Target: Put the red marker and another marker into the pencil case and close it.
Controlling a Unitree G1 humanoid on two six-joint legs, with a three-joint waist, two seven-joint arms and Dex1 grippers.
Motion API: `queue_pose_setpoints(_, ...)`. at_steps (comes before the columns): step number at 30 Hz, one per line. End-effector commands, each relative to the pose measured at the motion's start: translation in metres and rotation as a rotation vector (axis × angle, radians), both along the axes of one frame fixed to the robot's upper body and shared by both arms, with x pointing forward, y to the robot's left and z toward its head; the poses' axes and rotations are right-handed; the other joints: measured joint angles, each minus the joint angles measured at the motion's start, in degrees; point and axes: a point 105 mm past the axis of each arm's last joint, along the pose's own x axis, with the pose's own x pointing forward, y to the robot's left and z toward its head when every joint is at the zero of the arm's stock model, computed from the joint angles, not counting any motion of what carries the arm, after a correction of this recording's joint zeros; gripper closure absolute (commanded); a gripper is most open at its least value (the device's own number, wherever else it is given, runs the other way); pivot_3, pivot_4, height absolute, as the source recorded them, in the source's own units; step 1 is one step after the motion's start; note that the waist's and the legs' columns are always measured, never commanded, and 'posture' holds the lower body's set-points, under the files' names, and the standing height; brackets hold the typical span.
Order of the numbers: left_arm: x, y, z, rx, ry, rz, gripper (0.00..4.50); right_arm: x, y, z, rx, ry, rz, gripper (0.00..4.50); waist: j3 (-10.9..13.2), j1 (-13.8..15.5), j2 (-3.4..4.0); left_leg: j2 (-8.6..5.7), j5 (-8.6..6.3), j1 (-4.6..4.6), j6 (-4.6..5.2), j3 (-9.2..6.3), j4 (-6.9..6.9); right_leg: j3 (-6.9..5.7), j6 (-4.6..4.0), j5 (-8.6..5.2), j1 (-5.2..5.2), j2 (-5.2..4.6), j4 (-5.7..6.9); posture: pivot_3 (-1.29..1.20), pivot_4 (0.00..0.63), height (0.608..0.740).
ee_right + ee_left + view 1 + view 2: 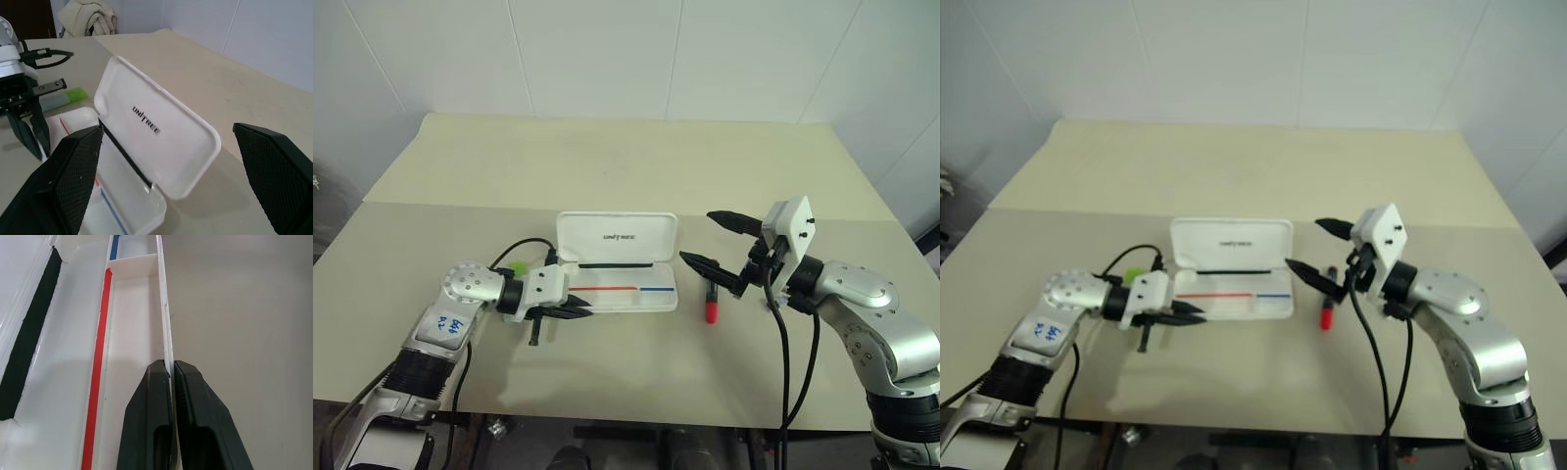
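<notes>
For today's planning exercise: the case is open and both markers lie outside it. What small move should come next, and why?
Probably lower the open right gripper onto the red marker just below it. The case stands open, apparently empty, and the left gripper is shut at its front wall, away from the green-tipped marker.

I am seeing one open pencil case [617, 264], one red marker [712, 304] lying right of that case, and one green-tipped highlighter [518, 266] lying left of it.
</notes>
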Motion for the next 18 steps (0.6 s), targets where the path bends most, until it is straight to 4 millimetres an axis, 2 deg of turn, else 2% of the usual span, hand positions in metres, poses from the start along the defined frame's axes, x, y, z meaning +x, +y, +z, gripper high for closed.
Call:
queue_pose_setpoints(1, -0.005, -0.017, 0.001, -0.009, -0.043, -0.076, 4.47, -0.005, -0.001, 0.012, 0.010, -0.052, -0.002, 0.00, 0.0, 0.0, 0.00, 0.00, 0.00, 0.00, 0.00, 0.00, 0.00, 0.00, 0.00, 0.00, 0.00, 0.00, 0.00, 0.00, 0.150, 0.740)
queue_pose_setpoints(7, 0.000, -0.031, -0.001, -0.027, -0.047, -0.092, 4.47, -0.008, -0.003, 0.013, 0.011, -0.055, -0.019, 0.00, 0.0, 0.0, 0.00, 0.00, 0.00, 0.00, 0.00, 0.00, 0.04, 0.00, 0.00, 0.00, 0.00, 0.01, -0.03, 0.00, 0.150, 0.740)
queue_pose_setpoints(12, 0.003, -0.040, -0.010, -0.002, -0.040, -0.109, 4.47, -0.012, -0.007, 0.015, 0.011, -0.061, -0.047, 0.00, 0.0, 0.0, 0.00, -0.01, 0.01, 0.00, 0.01, 0.00, 0.09, 0.00, 0.00, 0.00, 0.00, 0.01, -0.01, 0.00, 0.150, 0.740)
queue_pose_setpoints(18, 0.005, -0.038, -0.019, 0.055, -0.005, -0.094, 4.47, -0.014, -0.010, 0.016, 0.011, -0.065, -0.067, 0.00, 0.0, 0.2, 0.00, -0.02, 0.02, 0.06, 0.04, -0.01, 0.17, 0.01, 0.00, 0.00, 0.10, 0.01, 0.03, 0.00, 0.150, 0.740)
